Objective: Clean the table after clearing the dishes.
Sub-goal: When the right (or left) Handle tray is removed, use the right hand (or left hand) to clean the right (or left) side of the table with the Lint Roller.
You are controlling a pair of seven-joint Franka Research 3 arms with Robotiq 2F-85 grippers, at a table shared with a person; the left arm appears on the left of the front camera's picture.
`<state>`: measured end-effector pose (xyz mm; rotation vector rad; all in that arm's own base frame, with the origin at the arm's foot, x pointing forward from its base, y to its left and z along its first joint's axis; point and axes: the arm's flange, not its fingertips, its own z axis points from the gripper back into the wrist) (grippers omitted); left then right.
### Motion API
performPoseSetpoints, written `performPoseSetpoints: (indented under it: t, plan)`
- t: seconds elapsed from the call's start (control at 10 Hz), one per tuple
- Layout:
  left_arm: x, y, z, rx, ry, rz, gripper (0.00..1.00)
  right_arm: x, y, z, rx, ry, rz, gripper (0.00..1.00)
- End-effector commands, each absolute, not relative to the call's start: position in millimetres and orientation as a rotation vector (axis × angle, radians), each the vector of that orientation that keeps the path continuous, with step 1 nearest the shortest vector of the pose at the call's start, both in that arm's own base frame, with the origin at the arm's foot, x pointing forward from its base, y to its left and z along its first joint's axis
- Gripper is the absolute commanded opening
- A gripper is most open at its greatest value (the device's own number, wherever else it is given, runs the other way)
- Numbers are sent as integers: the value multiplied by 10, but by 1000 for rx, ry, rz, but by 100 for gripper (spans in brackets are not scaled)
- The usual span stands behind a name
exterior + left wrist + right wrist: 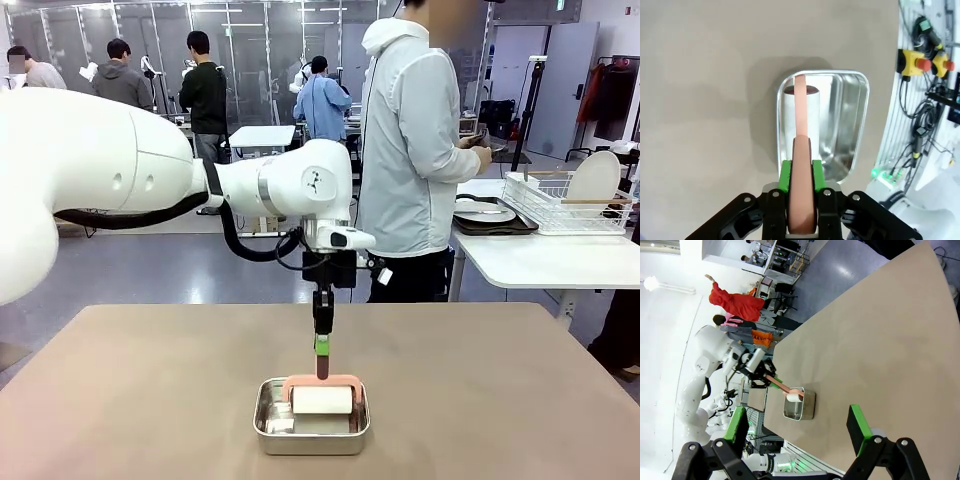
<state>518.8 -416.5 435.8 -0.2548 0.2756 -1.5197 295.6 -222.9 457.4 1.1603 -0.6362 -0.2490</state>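
Observation:
The beige table [130, 400] [705, 100] [880, 340] carries a small steel pan [310, 436] [850, 120] [809, 407] near its front edge. A roller with a white roll [322, 400] [786, 120] and a pink handle [801, 150] [782, 387] rests in the pan. My left gripper [322, 345] [801, 172] [762, 375] points straight down and is shut on the top of that handle. My right gripper [797, 426] hangs open well away from the pan, with nothing between its fingers. The dishes [485, 212], a white plate on a dark tray, lie on a white side table.
A person [410, 160] stands at the far side, turned toward the white side table [550, 260]. A wire dish rack [565, 200] holding a plate stands on it. Cables and emergency-stop buttons [922, 62] sit beyond the table's near edge.

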Motion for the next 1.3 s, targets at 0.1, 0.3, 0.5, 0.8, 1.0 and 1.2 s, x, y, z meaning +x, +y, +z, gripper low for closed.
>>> performPoseSetpoints:
  t: [0.1, 0.3, 0.5, 0.8, 1.0, 1.2]
  plan:
    - [4884, -3799, 5208, -224, 134, -1215, 0, 2948, -2224, 4590, 1164, -647, -233, 100]
    - [4812, -3264, 5554, -219, 8, -978, 0, 2948, -2224, 4590, 1164, -647, -233, 100]
    - [4775, -2519, 5683, -268, -164, -488, 0, 2948, -2224, 4590, 1164, -647, -233, 100]
    - [4528, -2074, 5364, -202, -256, -171, 0, 2948, -2224, 4590, 1164, -647, -233, 100]
    - [4352, -1960, 5371, -171, -326, -414, 0, 2948, -2224, 4590, 1164, -647, -233, 100]
    - [4700, -1893, 5395, -265, -218, -213, 0, 2948, -2224, 4590, 1164, -647, -233, 100]
